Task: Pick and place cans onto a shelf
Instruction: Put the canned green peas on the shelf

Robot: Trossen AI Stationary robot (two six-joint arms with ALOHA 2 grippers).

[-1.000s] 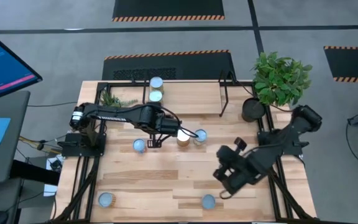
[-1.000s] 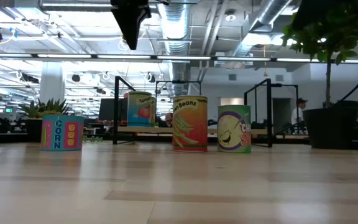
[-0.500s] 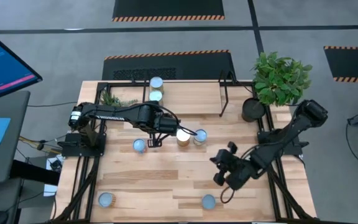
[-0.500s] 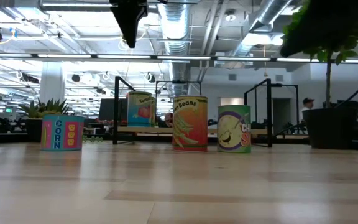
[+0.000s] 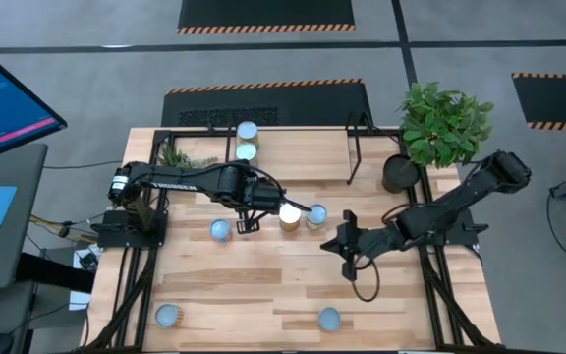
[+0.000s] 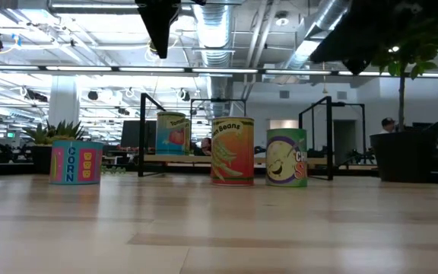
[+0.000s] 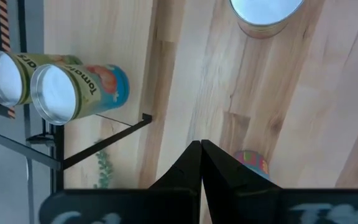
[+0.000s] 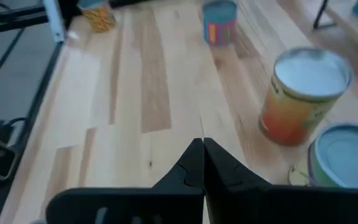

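Two cans on shelf — five on table.

In the left wrist view, the can with the pale top is cut off by the picture's edge, and the colourful can lies half hidden behind the left gripper. In the right wrist view, the green-labelled can runs out of frame. In the low view, both arms show only as dark shapes cut off at the upper edge, and the far labels are clear enough to read.
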